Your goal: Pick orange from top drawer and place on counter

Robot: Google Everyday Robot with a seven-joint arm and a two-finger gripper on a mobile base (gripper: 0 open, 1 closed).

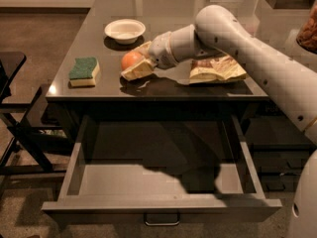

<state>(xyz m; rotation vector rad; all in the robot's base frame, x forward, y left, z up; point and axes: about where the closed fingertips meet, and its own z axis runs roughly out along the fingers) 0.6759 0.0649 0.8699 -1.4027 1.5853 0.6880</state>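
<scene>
The orange (130, 59) sits on the grey counter (163, 14), near its front middle. My gripper (132, 62) reaches in from the right at counter height, with its tan fingers (139, 70) open around the orange, one in front and one behind. The top drawer (161, 205) below the counter is pulled fully out and its inside is empty. Its small metal handle (162, 219) shows at the bottom of the front.
A white bowl (125, 29) stands just behind the orange. A green and yellow sponge (83, 71) lies at the counter's front left. A chip bag (216, 68) lies under my arm to the right. A dark chair (10, 83) stands left of the counter.
</scene>
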